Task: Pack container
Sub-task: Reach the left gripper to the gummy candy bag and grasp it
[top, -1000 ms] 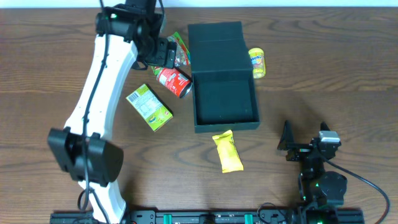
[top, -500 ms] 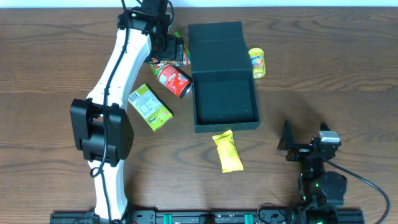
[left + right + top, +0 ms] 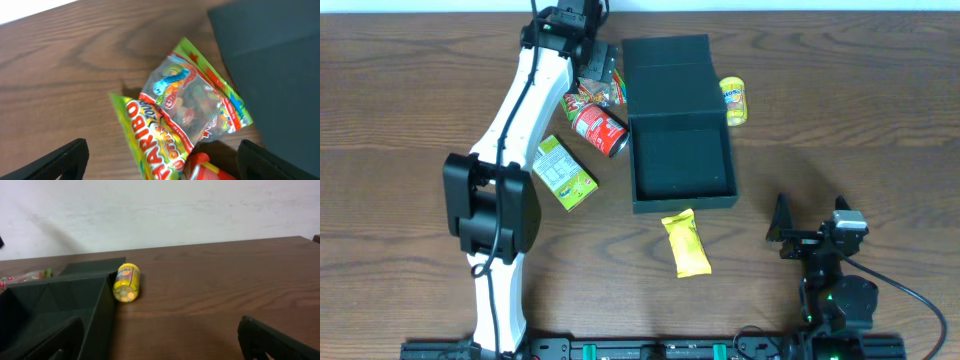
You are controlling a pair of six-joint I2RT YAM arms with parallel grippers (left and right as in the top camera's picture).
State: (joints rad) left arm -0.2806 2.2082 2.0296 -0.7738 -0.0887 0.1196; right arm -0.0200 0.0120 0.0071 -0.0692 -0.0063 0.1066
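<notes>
The dark teal-black container (image 3: 682, 165) lies open at the table's middle, its flap lid (image 3: 668, 68) folded back, nothing inside. My left gripper (image 3: 596, 72) is open, hovering over the Haribo gummy bags (image 3: 592, 95) (image 3: 187, 107) just left of the lid. A red can (image 3: 599, 129) (image 3: 205, 170) lies beside them. My right gripper (image 3: 807, 232) is open and empty at the front right; its view shows the container wall (image 3: 55, 310) and a yellow can (image 3: 126, 282).
A green-yellow carton (image 3: 561, 172) lies left of the container. A yellow snack bag (image 3: 687, 243) lies in front of it. The yellow can (image 3: 734, 100) rests at the lid's right side.
My left arm has swung toward the back of the table, bringing its gripper over the gummy bags. The right arm has not moved.
</notes>
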